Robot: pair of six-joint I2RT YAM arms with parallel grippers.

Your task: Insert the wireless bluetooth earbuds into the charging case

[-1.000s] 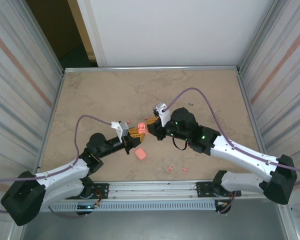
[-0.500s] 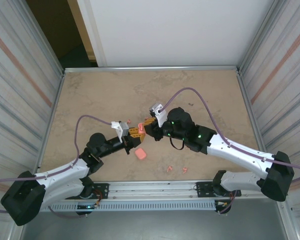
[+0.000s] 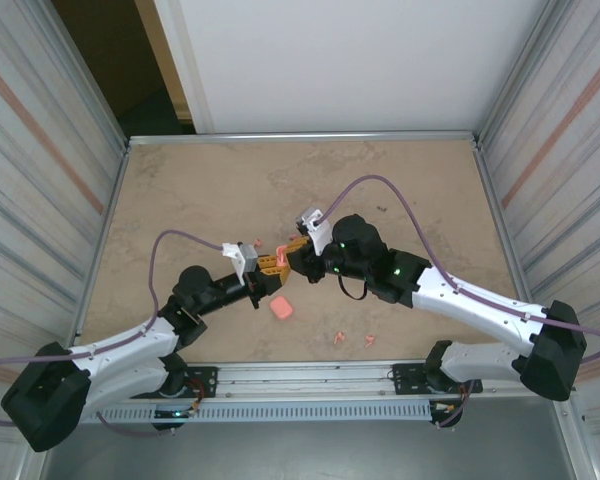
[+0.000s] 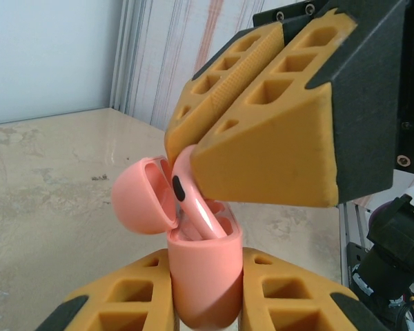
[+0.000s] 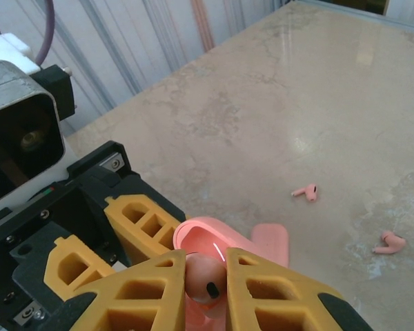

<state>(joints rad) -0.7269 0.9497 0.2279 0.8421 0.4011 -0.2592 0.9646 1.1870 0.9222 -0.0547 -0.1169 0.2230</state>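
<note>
Midway through the job, one earbud (image 4: 190, 200) is held part-way into the open charging case (image 4: 200, 283), pinched tight by the right gripper (image 5: 205, 272); the case is clamped upright by the left gripper (image 3: 268, 265). Other earbuds (image 5: 306, 192) lie on the table (image 3: 180, 190), judged yet to be fitted.
</note>
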